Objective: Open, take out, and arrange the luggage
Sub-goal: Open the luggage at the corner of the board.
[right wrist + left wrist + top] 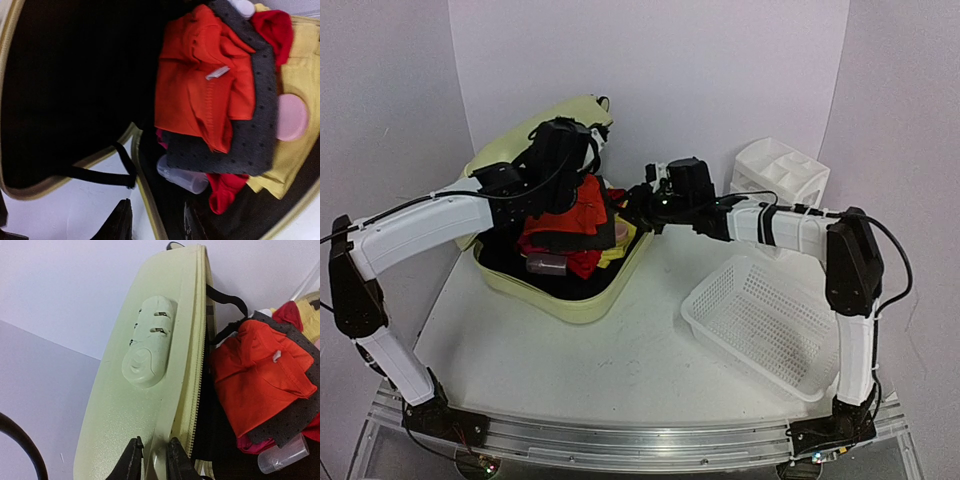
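No readable text, labels, brands or numbers anywhere.

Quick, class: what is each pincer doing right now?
Left pincer: closed on the suitcase lid's edge.
Right pincer: open, in the air above the suitcase rim.

A white mesh basket [760, 318] lies near a white drawer organizer [776, 172] on the table [540, 360].

Layout of the table [570, 375]. Back left: the luggage [572, 302], open, its lid [570, 110] raised behind the base. In the base: a pile of clothes [578, 222], with a bottle [545, 264] at its near edge. Front right: a basket [770, 322]. Behind the basket: a drawer organizer [778, 170].
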Robot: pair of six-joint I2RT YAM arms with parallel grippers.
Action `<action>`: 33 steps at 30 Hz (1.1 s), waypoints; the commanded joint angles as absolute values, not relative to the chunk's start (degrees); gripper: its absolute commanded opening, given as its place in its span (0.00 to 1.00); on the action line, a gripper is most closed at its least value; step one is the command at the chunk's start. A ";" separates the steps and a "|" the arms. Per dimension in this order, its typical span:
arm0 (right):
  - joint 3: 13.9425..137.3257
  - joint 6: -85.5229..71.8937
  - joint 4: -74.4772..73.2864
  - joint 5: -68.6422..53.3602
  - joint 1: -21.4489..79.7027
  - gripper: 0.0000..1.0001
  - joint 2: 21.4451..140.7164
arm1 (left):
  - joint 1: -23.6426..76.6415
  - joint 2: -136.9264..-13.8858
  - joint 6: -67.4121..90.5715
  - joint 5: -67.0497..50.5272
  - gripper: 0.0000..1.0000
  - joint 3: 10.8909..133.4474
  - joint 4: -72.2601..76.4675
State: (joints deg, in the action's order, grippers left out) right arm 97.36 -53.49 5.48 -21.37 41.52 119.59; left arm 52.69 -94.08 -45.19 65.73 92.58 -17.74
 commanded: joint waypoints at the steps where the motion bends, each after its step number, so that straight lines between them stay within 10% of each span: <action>1: 90.59 -48.51 1.82 -15.01 39.59 0.37 108.65 | 47.02 -87.80 -46.48 69.65 0.16 93.74 -12.91; 10: 83.52 -40.11 -11.07 -5.27 38.43 0.51 97.81 | 43.07 -84.98 -44.62 68.64 0.10 89.47 -12.83; 20: 84.15 -41.97 -16.34 -5.24 38.52 0.91 100.76 | 37.89 -82.17 -43.91 67.56 0.00 88.02 -12.88; 33: 97.82 -45.95 -22.67 -9.58 40.20 0.92 117.24 | 30.33 -81.99 -43.90 67.96 0.00 89.04 -13.91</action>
